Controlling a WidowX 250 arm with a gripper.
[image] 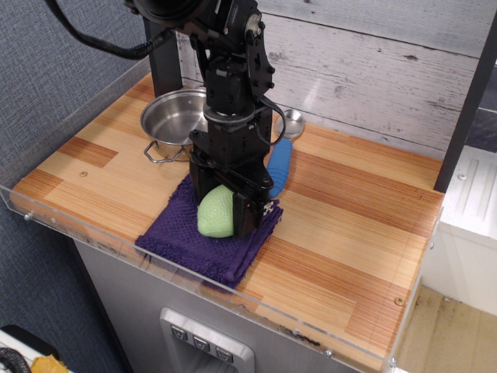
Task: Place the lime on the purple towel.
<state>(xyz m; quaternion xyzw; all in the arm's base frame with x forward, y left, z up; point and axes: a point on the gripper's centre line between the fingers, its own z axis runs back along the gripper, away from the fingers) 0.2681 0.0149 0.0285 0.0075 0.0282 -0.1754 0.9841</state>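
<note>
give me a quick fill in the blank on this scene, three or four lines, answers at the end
1. The gripper holds the pale green ____ between its fingers.
2. Under the lime lies a towel whose colour is ____.
3. The steel pot stands ____ the towel, nearer the plank wall.
4. The spoon beside the arm has a handle coloured ____.

Missing words: lime; purple; behind; blue
</note>
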